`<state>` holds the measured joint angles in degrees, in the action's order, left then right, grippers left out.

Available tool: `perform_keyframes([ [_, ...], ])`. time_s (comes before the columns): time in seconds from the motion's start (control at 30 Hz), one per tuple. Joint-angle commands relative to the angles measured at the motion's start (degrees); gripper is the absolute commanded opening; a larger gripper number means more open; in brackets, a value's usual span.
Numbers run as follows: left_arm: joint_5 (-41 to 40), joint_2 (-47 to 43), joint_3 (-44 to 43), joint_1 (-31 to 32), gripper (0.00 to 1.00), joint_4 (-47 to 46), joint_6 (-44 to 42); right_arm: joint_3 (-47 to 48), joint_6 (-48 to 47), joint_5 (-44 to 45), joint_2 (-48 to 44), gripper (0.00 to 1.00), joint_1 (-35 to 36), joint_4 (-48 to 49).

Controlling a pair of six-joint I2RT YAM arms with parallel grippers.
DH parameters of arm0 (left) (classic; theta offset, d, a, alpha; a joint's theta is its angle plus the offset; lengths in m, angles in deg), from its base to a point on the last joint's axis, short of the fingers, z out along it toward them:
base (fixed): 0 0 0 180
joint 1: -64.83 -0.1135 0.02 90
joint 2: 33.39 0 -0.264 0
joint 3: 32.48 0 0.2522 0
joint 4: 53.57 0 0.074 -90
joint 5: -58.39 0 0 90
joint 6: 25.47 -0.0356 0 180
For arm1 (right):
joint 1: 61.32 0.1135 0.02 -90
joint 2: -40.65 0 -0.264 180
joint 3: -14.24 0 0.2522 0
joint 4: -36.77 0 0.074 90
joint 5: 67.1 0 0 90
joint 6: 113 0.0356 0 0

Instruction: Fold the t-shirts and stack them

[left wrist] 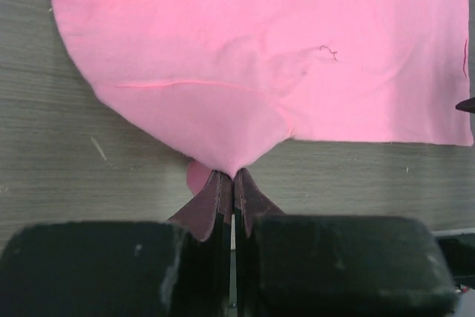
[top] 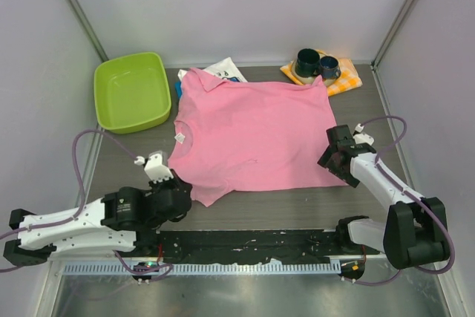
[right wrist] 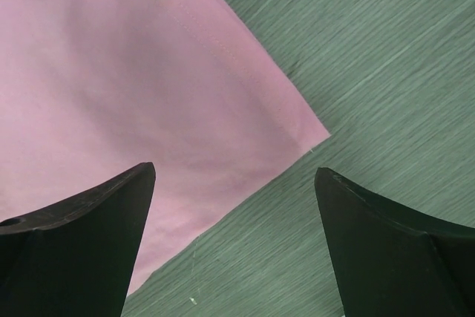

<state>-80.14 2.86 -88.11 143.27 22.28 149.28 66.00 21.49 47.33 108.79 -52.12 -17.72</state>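
Pink t-shirt (top: 252, 135) lies spread flat across the middle of the table (top: 260, 209), with its neck opening toward the left and its hem toward the right. One sleeve points far and the other near. My left gripper (left wrist: 233, 177) is clamped tight on the tip of the near sleeve, at the near-left corner of the shirt. In the left wrist view the cloth comes to a point right between my closed fingers, and a small fold of pink pokes out beneath it on the left. My right gripper (right wrist: 234, 171) is spread wide and holds nothing. It hangs over the near-right corner of the hem, one finger above the pink cloth and the other above bare table, with the corner lying between them. Whether those fingertips touch the surface I cannot tell. At the far-left corner of the pink shirt, a white printed shirt (top: 226, 70) and a sliver of blue cloth (top: 178, 88) stick out from underneath it. A green tub (top: 132, 93) sits just beside them on the far left. At the far right, two dark cups (top: 318, 64) stand on an orange-and-white checked cloth (top: 347, 84), just beyond the shirt's far-right corner.
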Motion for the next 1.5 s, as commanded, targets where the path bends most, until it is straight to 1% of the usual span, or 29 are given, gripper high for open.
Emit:
perform_keyframes([
  [0.0, -0.44, 6.61, -1.29, -3.72, 0.0, -14.87, -13.19, 1.02, -0.54, -3.15, 1.19, 0.95, -0.23, 3.11],
  [0.03, 1.84, 7.86, -0.94, -5.55, 0.0, -17.06, -16.43, 1.2, -0.63, -3.59, 1.82, 0.95, -0.31, 3.29],
  [0.1, 4.14, 10.49, 0.11, -7.76, 0.0, -22.69, -19.17, 0.85, -0.63, -5.08, 2.52, 0.94, -0.23, 3.99],
  [0.13, 7.02, 12.6, 0.81, -10.73, 0.0, -25.15, -20.92, 0.59, -0.55, -5.44, 2.53, 0.93, -0.23, 4.25],
  [0.17, 9.05, 13.66, 1.52, -12.58, 0.0, -29.69, -23.38, 0.24, -0.46, -5.44, 2.44, 0.93, -0.31, 4.43],
  [0.2, 11.33, 14.54, 3.0, -16.52, 0.0, -32.52, -24.62, -0.11, -0.37, -4.83, 2.26, 0.93, -0.31, 4.43],
  [0.23, 14.66, 16.55, 3.63, -18.12, 0.0, -34.82, -25.42, -0.12, -0.46, -4.56, 2.09, 0.93, -0.49, 4.34],
  [0.27, 15.48, 17.44, 4.07, -19.45, 0.0, -37.45, -26.21, -0.12, -0.46, -4.13, 1.91, 0.93, -0.75, 4.0],
  [0.3, 16.18, 18.23, 4.25, -21.63, 0.0, -38.08, -26.74, 0.06, -0.54, -3.6, 1.65, 0.93, -0.93, 3.73],
  [0.4, 17.33, 19.74, 4.51, -25.15, 0.0, -38.7, -28.32, 0.58, -1.24, -2.54, 0.24, 0.93, -2.24, 2.68],
  [0.47, 18.47, 18.07, 5.91, -27.1, 0.0, -38.7, -28.67, 1.02, -2.04, -1.75, 0.15, 0.93, -3.3, 1.45],
  [0.53, 19.52, 16.84, 6.97, -30.52, 0.0, -38.71, -29.03, 0.94, -2.56, -1.75, 0.5, 0.93, -4.26, 1.27],
  [0.57, 20.49, 15.53, 8.02, -31.84, 0.0, -38.71, -29.2, 0.94, -2.74, -2.01, 1.11, 0.93, -5.14, 1.27],
  [0.6, 21.54, 15.17, 8.46, -34.98, 0.0, -38.62, -29.9, 1.02, -2.65, -2.36, 1.29, 0.93, -5.58, 1.27],
  [0.67, 23.3, 14.38, 9.78, -37.99, 0.0, -39.05, -30.69, 0.94, -2.83, -2.98, 2.52, 0.93, -6.02, 2.14],
  [0.7, 25.57, 14.46, 10.22, -40.61, 0.0, -39.41, -31.39, 0.94, -2.83, -3.15, 2.96, 0.93, -6.29, 2.41],
  [0.87, 31.47, 16.57, 11.8, -47.57, 0.0, -41.34, -32.89, 0.67, -3.01, -5.35, 5.69, 0.93, -8.05, 4.34],
  [1.1, 33.59, 11.04, 14.0, -47.85, 0.0, -38.1, -30.96, -0.99, -2.48, -7.99, 4.99, 0.91, -8.31, 2.76],
  [1.27, 32.1, 8.93, 14.53, -47.85, 0.0, -36.34, -30.96, -0.74, -1.34, -5.88, 6.13, 0.88, -8.4, 1.62],
  [1.3, 31.66, 8.58, 14.45, -47.85, 0.0, -35.98, -30.96, -0.73, -1.16, -5.45, 6.22, 0.85, -8.49, 1.27],
  [1.43, 30.34, 7.52, 14.18, -47.94, 0.0, -34.93, -31.4, -1.17, 0.68, -3.6, 5.43, 0.84, -8.49, 0.3],
  [1.47, 30.17, 7.52, 14.01, -47.94, 0.0, -34.84, -31.49, -1.09, 1.12, -2.38, 4.82, 0.83, -9.97, 0.04],
])
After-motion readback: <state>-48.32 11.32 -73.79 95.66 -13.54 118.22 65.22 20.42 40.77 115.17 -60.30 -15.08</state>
